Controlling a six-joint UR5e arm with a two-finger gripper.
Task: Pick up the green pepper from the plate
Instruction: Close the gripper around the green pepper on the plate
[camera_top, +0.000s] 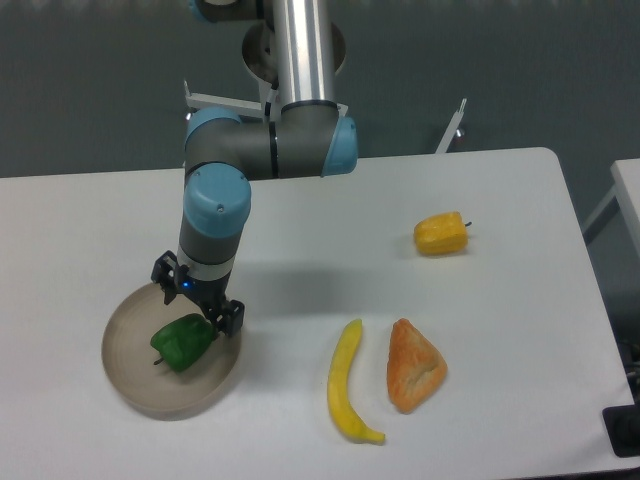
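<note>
While the arm is reaching down toward the lower left of the frame, its end effector (197, 303) is hanging over the upper right part of the plate (125, 372), fingers spread apart and holding nothing. The green pepper (182, 342) is lying inside the plate, slightly right of its centre, and it is sitting just below and a touch to the left of the end effector in the picture, so close that the dark finger (228, 318) on the right is appearing almost to brush the pepper's upper right shoulder. Whether it is actually touching cannot be told from this angle.

The pepper is resting on its side, its long axis running from lower left to upper right across the frame. Its short stem is pointing toward the lower left, away from the end effector, while the blunt, lobed end is facing up and to the right. The line between the two fingers is slanting from upper left to lower right, roughly across that axis, which looks a fair match for closing on the pepper's narrower sides. By my reckoning, the coming move calls for a small shift down-left and a descent.

Well apart, toward the right of the counter (90, 220), a banana (346, 380), an orange wedge-shaped piece (414, 365) and a yellow pepper (441, 234) are lying untouched.
</note>
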